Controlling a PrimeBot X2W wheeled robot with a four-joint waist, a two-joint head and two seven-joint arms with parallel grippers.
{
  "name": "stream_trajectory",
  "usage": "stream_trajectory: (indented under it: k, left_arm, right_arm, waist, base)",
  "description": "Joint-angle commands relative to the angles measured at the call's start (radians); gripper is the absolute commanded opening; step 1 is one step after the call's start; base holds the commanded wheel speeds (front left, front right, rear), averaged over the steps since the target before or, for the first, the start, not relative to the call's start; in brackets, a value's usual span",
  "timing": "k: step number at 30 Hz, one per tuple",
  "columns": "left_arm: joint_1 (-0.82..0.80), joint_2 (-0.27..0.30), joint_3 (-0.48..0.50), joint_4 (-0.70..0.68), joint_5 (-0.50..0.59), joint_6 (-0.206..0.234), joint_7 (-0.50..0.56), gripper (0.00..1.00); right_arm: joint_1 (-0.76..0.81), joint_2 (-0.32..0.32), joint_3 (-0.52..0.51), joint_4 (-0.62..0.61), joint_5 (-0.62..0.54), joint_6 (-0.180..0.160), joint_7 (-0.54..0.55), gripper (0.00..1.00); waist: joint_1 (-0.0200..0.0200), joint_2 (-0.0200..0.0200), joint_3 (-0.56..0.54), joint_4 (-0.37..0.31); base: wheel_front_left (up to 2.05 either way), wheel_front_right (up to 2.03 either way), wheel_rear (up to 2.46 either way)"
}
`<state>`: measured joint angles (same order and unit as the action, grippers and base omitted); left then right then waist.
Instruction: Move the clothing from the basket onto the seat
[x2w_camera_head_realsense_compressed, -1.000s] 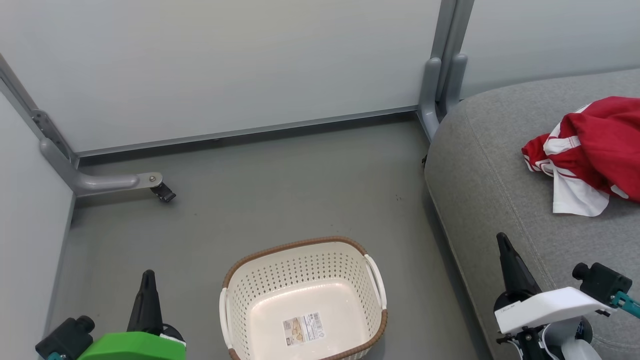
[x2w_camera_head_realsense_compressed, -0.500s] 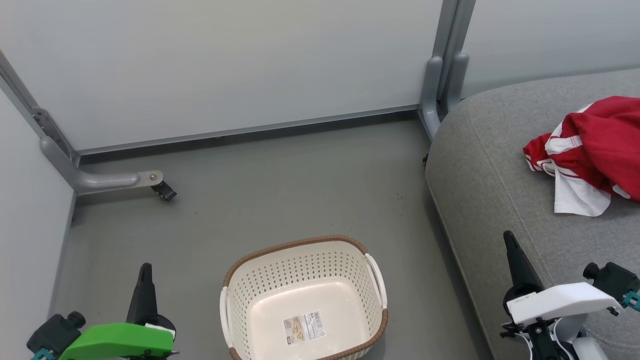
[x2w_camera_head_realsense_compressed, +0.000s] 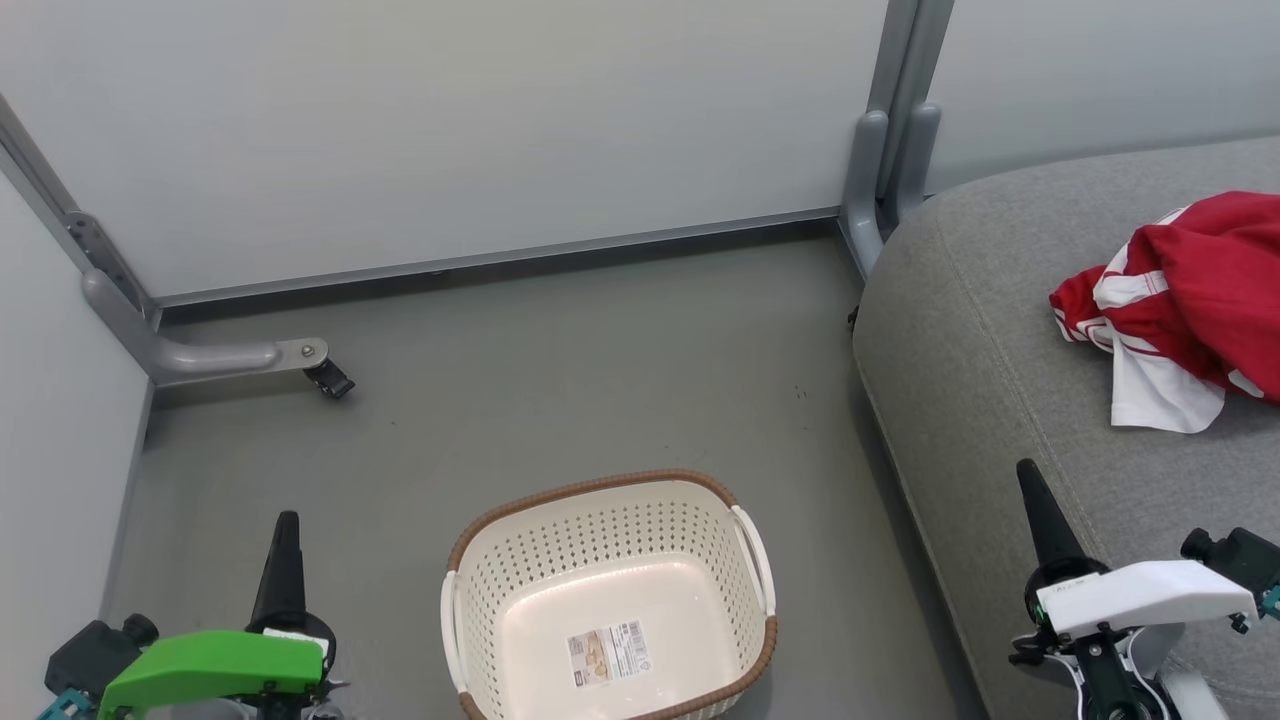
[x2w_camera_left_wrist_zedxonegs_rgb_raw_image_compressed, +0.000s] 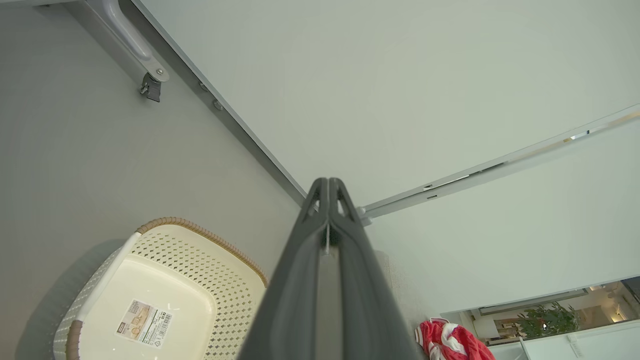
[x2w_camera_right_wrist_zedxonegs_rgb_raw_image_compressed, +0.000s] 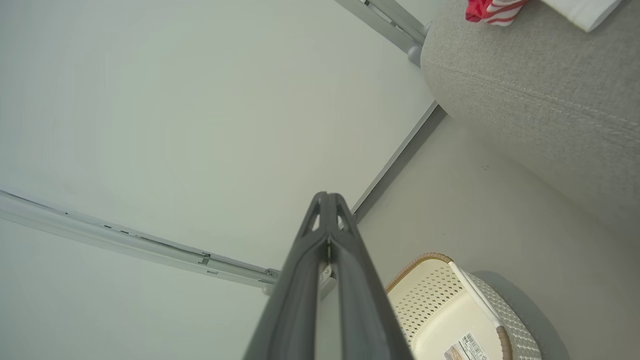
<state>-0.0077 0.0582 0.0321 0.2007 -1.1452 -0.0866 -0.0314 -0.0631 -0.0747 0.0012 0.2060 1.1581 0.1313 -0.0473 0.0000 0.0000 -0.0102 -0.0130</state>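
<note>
— Where's the clothing (x2w_camera_head_realsense_compressed: 1190, 300)?
— It's a crumpled red-and-white heap on the seat (x2w_camera_head_realsense_compressed: 980, 400), its white flap (x2w_camera_head_realsense_compressed: 1155, 395) pointing toward the near edge; long axis unclear.
— Hands?
— Left hand (x2w_camera_head_realsense_compressed: 287, 522) and right hand (x2w_camera_head_realsense_compressed: 1026, 472) closed, gripping nothing; the basket (x2w_camera_head_realsense_compressed: 610, 500) stands on the floor (x2w_camera_head_realsense_compressed: 600, 350) between them.

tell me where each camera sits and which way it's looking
Head view: high on the robot, looking down at basket, seat, clothing; left gripper and right gripper at the bottom.
Left wrist view: on that wrist, along its shut fingers toward the partition.
Right wrist view: likewise, partition ahead.
Shared: all show the basket.
</note>
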Motion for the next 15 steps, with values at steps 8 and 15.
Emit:
stream_trajectory:
  k: [8, 15]
  left_arm:
    - [-0.042, 0.010, 0.015, 0.003, -0.097, -0.012, 0.024, 0.00]
    - [-0.052, 0.010, 0.023, 0.010, -0.159, -0.018, 0.041, 0.00]
  right_arm:
    - [-0.025, -0.006, -0.018, 0.003, 0.097, -0.001, 0.026, 0.00]
    - [-0.030, -0.006, -0.028, 0.009, 0.158, -0.001, 0.043, 0.00]
  waist:
    - [0.0000, 0.0000, 0.002, 0.002]
    - [0.0000, 0.0000, 0.003, 0.003]
  base:
    - [0.00, 0.00, 0.00]
    - [0.00, 0.00, 0.00]
